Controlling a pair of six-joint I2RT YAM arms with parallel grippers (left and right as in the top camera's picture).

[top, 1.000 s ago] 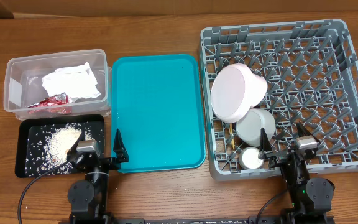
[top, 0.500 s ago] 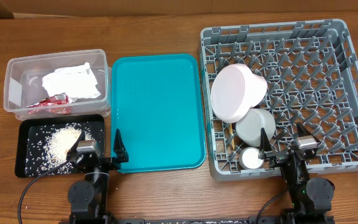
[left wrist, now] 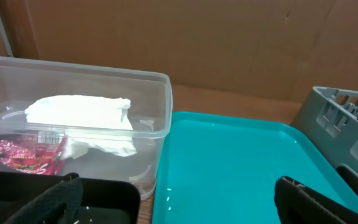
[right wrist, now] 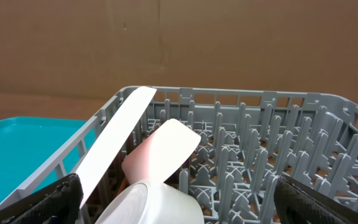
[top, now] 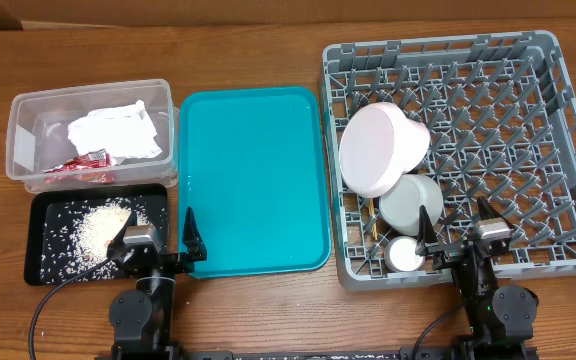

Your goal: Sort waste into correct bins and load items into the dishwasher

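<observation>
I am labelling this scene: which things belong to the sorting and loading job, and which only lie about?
Job: napkin, sauce packet, clear tub, rice, black tray, plates, bowl, cup, dish rack.
Lying about: teal tray.

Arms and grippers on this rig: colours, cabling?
Both arms black, with rounded joint housings. Left gripper and right gripper: black tapered fingers, a silver-grey block at each wrist. Black cables loop out from both bases.
</observation>
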